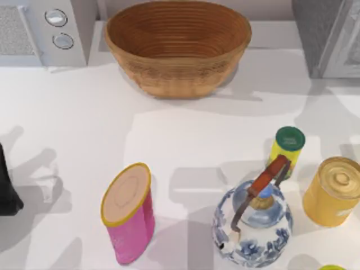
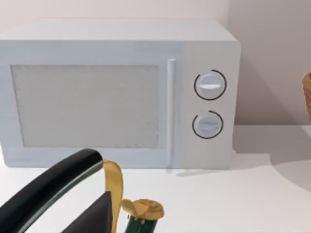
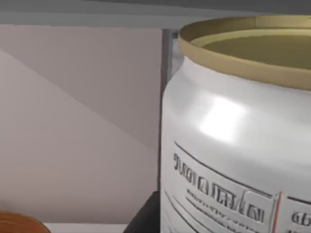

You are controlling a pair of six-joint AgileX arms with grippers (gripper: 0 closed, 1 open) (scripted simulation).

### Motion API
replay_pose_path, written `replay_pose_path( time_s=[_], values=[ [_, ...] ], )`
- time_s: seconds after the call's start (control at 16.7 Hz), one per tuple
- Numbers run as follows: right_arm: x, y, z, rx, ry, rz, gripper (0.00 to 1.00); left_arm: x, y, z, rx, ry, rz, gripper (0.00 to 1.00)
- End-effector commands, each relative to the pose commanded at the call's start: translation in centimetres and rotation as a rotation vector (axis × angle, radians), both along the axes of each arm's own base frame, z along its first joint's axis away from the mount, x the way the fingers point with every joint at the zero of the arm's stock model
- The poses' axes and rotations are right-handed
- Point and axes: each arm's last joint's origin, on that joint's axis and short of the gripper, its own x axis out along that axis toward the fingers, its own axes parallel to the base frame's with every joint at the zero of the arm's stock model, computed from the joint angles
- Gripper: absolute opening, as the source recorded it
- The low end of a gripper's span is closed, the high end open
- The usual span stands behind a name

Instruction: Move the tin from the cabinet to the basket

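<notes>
- One tin (image 3: 233, 131) sits right up against the right wrist camera, upright, with its dull gold rim on top and the white printed label facing out.
- Whether the right hand is open or closed around it, I cannot tell. A dark wedge (image 3: 145, 218) low beside the tin may be part of that hand.
- Just past the tin are a grey upright post and a grey strip overhead, so I judge it is inside the cabinet (image 1: 315, 34), at the tabletop's (image 1: 73, 112) far right.
- First risk: a shallow or off-centre grip on the smooth, rounded wall could let the tin slip or tip as it is lifted.
- Second risk: pulling out too steeply or sideways could knock the tin against the post or the pale door panel (image 1: 349, 48).
- Out in front stand a slim yellow can (image 1: 287, 149), a knobbed gold tin (image 1: 333, 191) and a blue-and-white kettle (image 1: 253, 222) with a tall handle. A low swing could knock them over.
- The basket (image 1: 174, 79) waits at the far centre, well apart from the cabinet. Coming in too low could catch its rim, and letting go too early could drop the tin outside.
- At the left edge the left hand (image 1: 8, 194) is parked, facing a light grey appliance (image 2: 121, 48). Its state I cannot tell.
</notes>
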Motion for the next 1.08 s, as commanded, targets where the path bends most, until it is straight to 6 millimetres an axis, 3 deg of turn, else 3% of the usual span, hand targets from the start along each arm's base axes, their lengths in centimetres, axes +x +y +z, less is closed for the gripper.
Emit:
replay_pose_path(
  time_s=[0.3, 0.54, 0.78, 1.08],
  values=[
    [-1.7, -2.7, -14.1, -0.004, 0.074, 0.003, 0.0, 0.0, 0.0, 0.0, 0.0, 0.0, 0.0, 1.0],
    [-2.8, -4.0, -22.2, 0.016, 0.037, 0.009, 0.0, 0.0, 0.0, 0.0, 0.0, 0.0, 0.0, 1.0],
    [-3.1, -4.6, -26.1, 0.024, -0.031, 0.014, 0.0, 0.0, 0.0, 0.0, 0.0, 0.0, 0.0, 1.0],
    [-3.1, -4.7, -26.6, 0.024, -0.043, 0.015, 0.0, 0.0, 0.0, 0.0, 0.0, 0.0, 0.0, 1.0]
  ],
)
